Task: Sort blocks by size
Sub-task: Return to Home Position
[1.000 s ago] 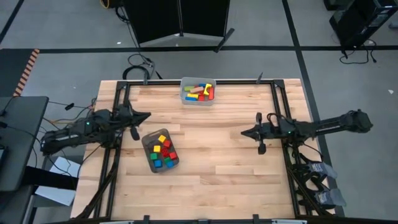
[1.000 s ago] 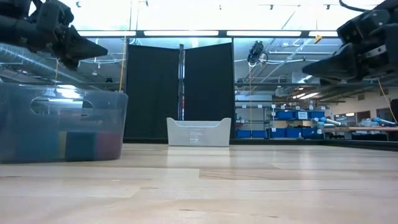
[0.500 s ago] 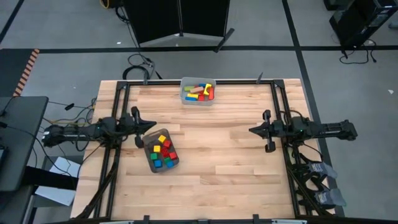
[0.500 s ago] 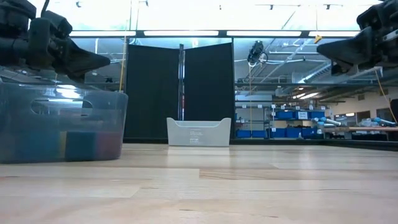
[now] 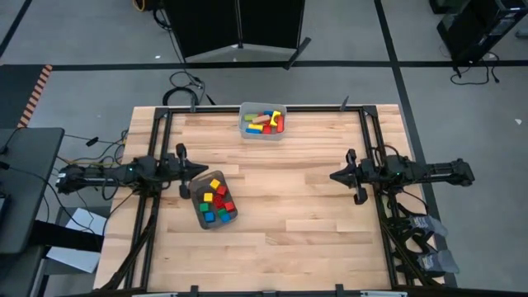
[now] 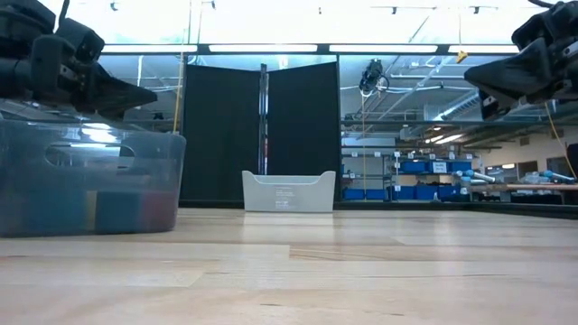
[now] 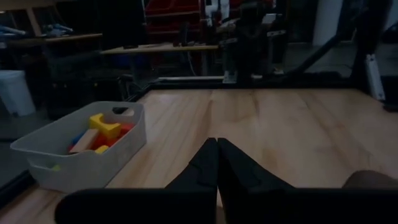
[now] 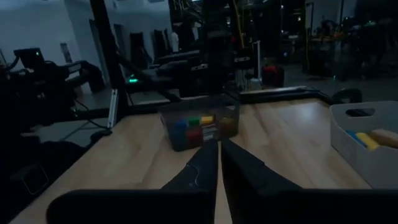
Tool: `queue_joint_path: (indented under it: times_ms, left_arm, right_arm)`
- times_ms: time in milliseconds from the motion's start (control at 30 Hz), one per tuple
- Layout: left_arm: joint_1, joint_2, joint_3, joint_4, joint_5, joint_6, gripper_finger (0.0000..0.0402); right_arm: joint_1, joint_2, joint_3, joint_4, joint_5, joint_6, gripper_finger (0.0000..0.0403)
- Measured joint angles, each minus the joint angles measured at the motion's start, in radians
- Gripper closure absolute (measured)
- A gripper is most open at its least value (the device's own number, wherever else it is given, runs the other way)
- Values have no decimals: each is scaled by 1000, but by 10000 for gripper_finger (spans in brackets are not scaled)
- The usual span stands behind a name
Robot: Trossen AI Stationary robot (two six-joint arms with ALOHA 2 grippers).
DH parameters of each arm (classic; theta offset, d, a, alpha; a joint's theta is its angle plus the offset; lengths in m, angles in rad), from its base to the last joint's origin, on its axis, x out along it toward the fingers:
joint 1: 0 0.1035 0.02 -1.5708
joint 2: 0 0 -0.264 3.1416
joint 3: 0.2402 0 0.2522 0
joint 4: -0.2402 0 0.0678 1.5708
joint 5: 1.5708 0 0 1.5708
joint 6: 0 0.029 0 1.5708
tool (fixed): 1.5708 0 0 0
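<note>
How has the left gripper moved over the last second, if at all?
Yes. In the high view the left gripper has swung closer to the dark bin, its tip now just off the bin's far corner.

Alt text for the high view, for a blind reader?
From above: a wooden table with a dark tray of small cubes beside the shut left claw and a light bin of longer blocks at the far edge. The right claw, also shut, hangs opposite.

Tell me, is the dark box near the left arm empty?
Not empty: the dark tray holds coloured blocks, red, yellow, green and blue, seen from above.
</note>
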Motion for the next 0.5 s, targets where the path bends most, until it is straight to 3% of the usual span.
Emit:
queue_joint_path:
  times_ms: [500]
  left_arm:
    - [1,16,0,19,-29,50,394]
  right_arm:
    - [0,0,0,8,0,7,354]
